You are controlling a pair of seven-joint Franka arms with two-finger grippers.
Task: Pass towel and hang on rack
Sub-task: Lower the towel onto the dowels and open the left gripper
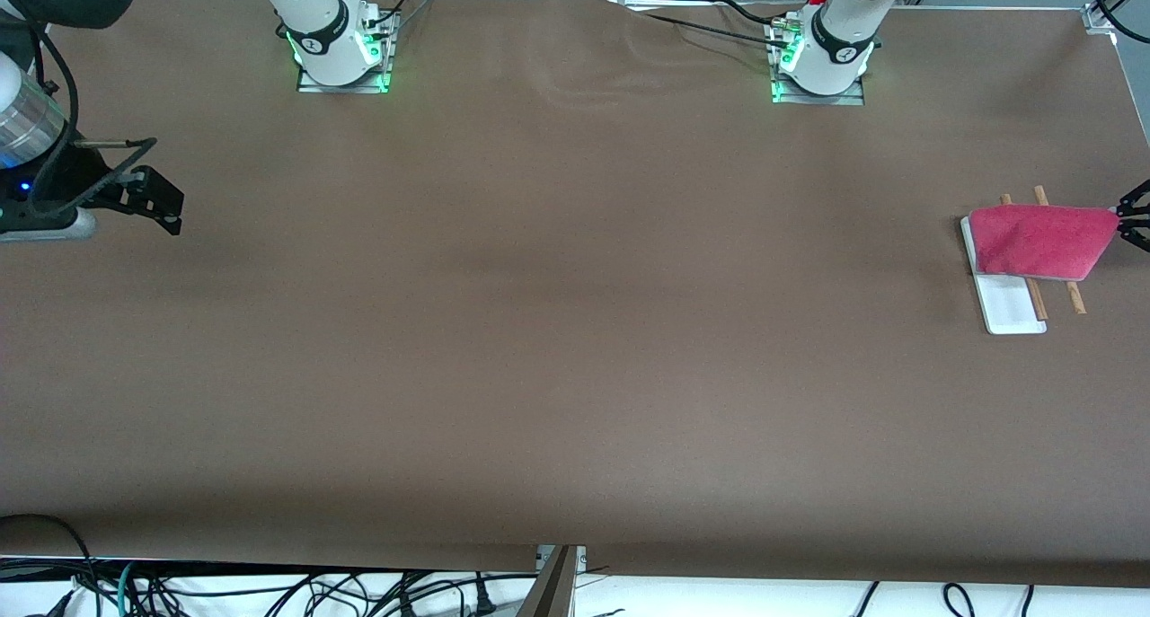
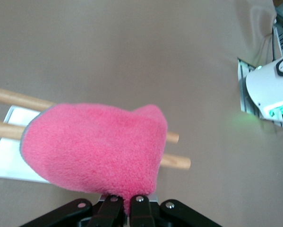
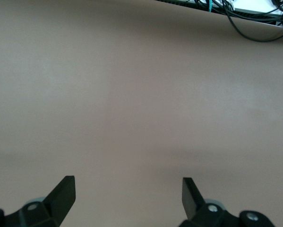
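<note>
Looking down from the front view: the small square pink-red fuzzy towel (image 1: 1042,240) lies draped over the two thin brown wooden rods of the rack (image 1: 1013,312), whose flat white rectangular base sits on the brown counter (image 1: 557,330) at the left arm's end. The rod ends stick out from under the cloth on both sides. The left gripper (image 1: 1123,220) is at the view's edge, its fingers pinching one corner of the towel. The right gripper (image 1: 171,215) hangs over bare counter at the right arm's end, well apart from the rack, fingers spread; this arm is moving.

Left wrist view: the towel (image 2: 94,146) covers the middle of both rods, a thin grey edging visible along one side. The rack (image 2: 174,158) shows its rod tips past the cloth and a part of the white base below. The left gripper (image 2: 124,202) has its fingers (image 2: 140,210) pressed together on a tuck of the pink cloth.

Right wrist view: the right gripper (image 3: 127,194) is over plain brown counter (image 3: 141,94), its two black fingers (image 3: 63,191) standing wide apart with nothing between them.
</note>
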